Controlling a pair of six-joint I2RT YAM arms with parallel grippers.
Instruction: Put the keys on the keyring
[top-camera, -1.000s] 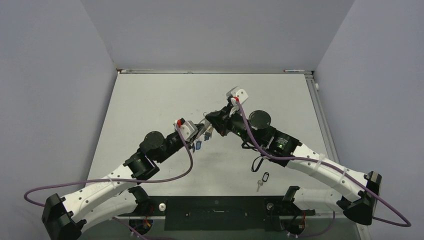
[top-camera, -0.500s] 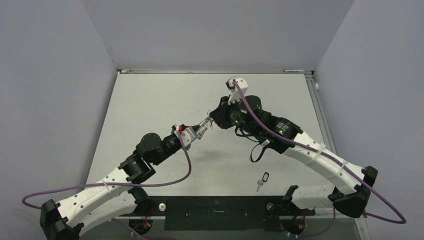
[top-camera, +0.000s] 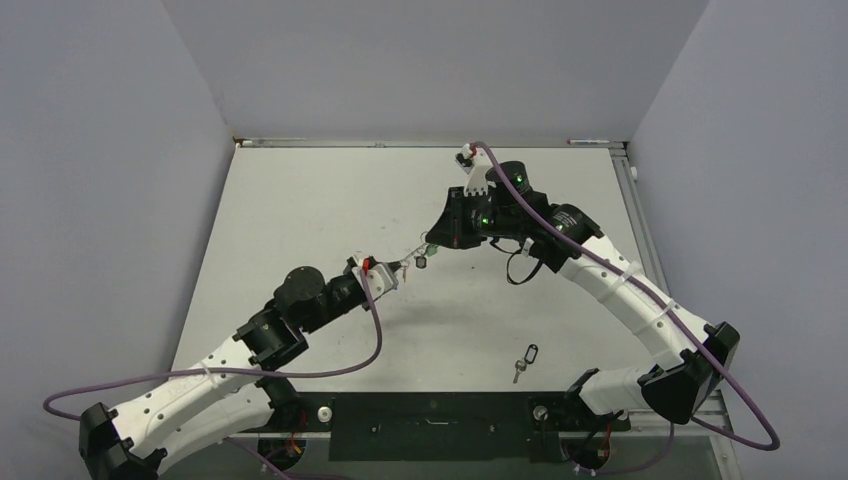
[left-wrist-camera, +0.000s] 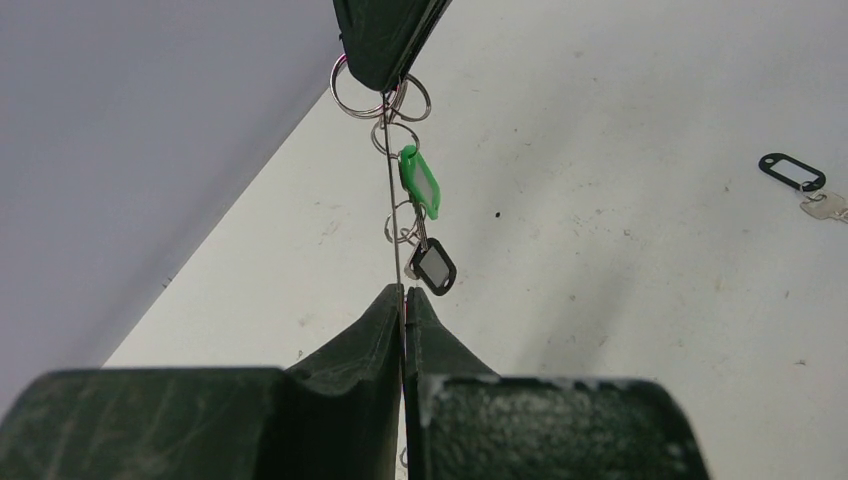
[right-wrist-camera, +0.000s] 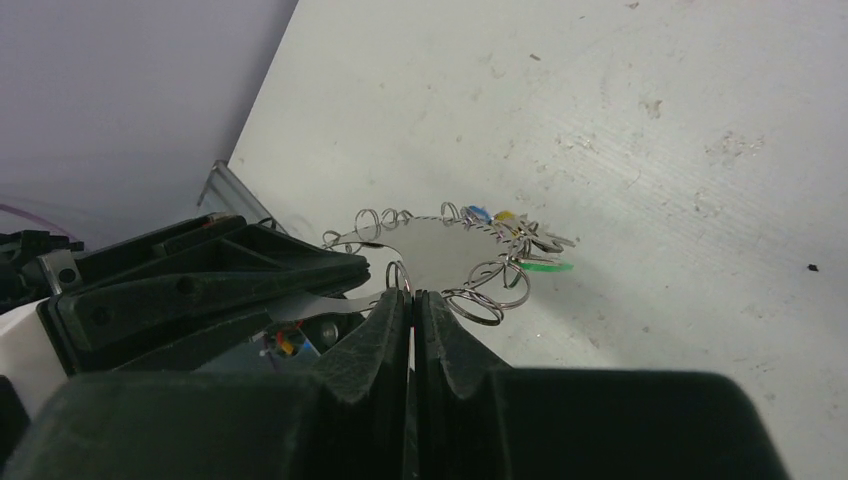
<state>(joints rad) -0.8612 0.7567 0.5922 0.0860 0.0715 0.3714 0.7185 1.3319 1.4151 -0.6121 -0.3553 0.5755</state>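
Observation:
The keyring (top-camera: 411, 257), a thin silver wire loop, is held taut above the table between both grippers. My left gripper (top-camera: 398, 267) is shut on its near end (left-wrist-camera: 393, 200), and the wire runs up to my right gripper (top-camera: 431, 245), shut on the far end. Strung keys (top-camera: 421, 262) hang from the wire: a green tag (left-wrist-camera: 420, 182), then a black tag (left-wrist-camera: 433, 267). In the right wrist view the right gripper (right-wrist-camera: 412, 294) pinches the loop (right-wrist-camera: 425, 219) among small split rings, with blue, yellow and green tags (right-wrist-camera: 508, 220) beyond. One loose key with a black tag (top-camera: 525, 359) lies on the table.
The white tabletop (top-camera: 300, 200) is walled by grey panels on the left, back and right. A black base plate (top-camera: 430, 425) runs along the near edge between the arm bases. The loose key also appears at the far right (left-wrist-camera: 800, 178) of the left wrist view.
The right arm has turned its gripper and lowered it slightly. The left gripper has drawn slightly back. The grippers are farther apart, with the keyring stretched between them.

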